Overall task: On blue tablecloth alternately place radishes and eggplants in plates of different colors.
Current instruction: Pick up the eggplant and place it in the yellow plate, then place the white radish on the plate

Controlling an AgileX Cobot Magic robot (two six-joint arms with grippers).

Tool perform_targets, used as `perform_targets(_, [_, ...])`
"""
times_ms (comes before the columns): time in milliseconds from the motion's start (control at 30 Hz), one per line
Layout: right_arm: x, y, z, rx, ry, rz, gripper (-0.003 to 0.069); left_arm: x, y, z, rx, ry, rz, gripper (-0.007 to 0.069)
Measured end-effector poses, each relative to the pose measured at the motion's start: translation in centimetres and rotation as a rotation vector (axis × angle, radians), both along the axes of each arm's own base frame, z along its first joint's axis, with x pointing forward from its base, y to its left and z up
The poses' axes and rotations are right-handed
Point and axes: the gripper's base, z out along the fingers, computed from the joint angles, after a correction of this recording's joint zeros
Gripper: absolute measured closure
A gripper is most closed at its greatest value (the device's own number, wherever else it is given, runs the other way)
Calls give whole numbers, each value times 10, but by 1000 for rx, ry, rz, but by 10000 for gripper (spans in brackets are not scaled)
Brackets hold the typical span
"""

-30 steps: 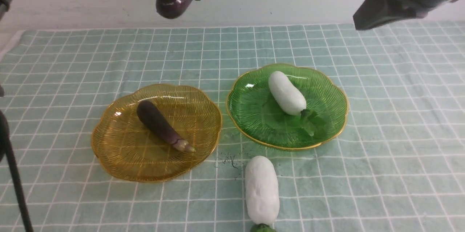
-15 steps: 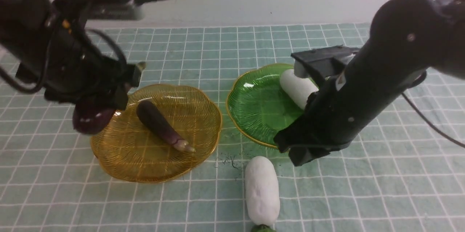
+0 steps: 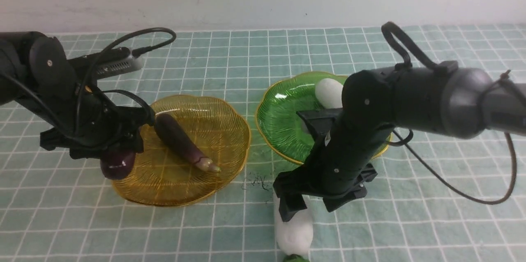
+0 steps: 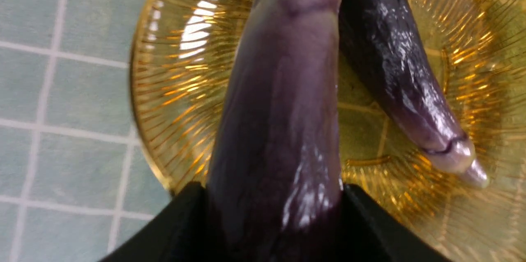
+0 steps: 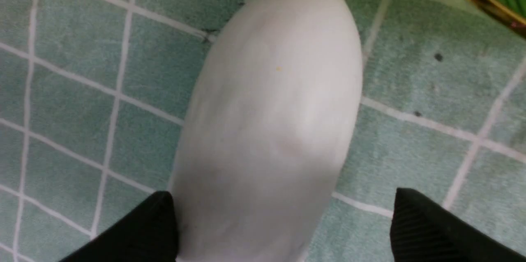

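Front view: left pincer (image 3: 111, 149) pinches an eggplant (image 3: 118, 164); right pincer (image 3: 314, 205) spread around a radish (image 3: 294, 234)

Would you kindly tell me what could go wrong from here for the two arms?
1. The held eggplant hangs over the left rim of the amber plate, beside the eggplant lying inside; released there, it might tip onto the tablecloth.
2. The right jaws stand open but off-centre around the loose radish; closing may roll it aside.

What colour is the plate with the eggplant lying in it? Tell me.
The plate is amber-yellow, gold-rimmed; front view shows it best.
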Motion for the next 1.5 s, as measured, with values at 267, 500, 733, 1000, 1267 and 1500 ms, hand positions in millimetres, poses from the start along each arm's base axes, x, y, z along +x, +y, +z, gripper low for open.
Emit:
perform_targets(267, [-1, 4, -3, 40, 22, 24, 281, 8, -3, -20, -27, 46, 19, 167])
perform_targets(500, [0, 4, 33, -4, 18, 130, 272, 16, -4, -2, -28, 36, 7, 68])
perform_targets(733, [30, -1, 122, -12, -361, 157, 272, 8, 2, 51, 72, 113, -86, 480])
perform_targets(1000, [107, -16, 97, -34, -419, 42, 272, -69, 11, 125, 85, -85, -117, 632])
perform_targets(1267, [135, -30, 63, -80, -316, -35, 134, -161, 20, 139, 81, -211, -114, 632])
perform_targets(1500, [133, -32, 94, -99, -337, 13, 81, -199, 24, 133, 77, -279, -110, 632])
